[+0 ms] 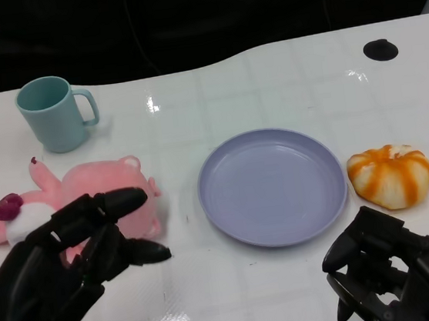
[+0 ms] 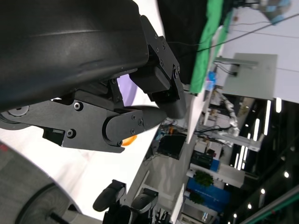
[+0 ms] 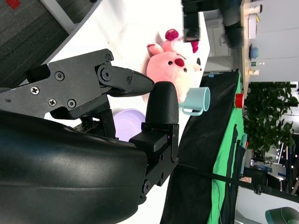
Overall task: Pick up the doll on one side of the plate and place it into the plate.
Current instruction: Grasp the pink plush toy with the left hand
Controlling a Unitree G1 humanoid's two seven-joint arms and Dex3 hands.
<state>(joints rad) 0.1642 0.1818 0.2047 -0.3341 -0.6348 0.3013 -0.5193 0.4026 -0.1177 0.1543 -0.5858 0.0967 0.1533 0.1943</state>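
Note:
A pink plush doll [image 1: 113,189] lies on its side on the white table, left of the lavender plate [image 1: 271,184]; the right wrist view shows the doll [image 3: 172,65] too, beyond a slice of the plate [image 3: 128,122]. My left hand [image 1: 60,265] hovers just in front of and partly over the doll, fingers spread apart and holding nothing. My right hand [image 1: 393,268] sits low at the front right, near the plate's front edge, fingers curled in with nothing in them. An orange-and-white plush pumpkin [image 1: 391,175] rests right of the plate.
A teal mug [image 1: 55,113] stands at the back left, behind the doll, also in the right wrist view [image 3: 196,101]. A black round cap [image 1: 381,49] lies at the far right. The table's far edge borders a dark backdrop.

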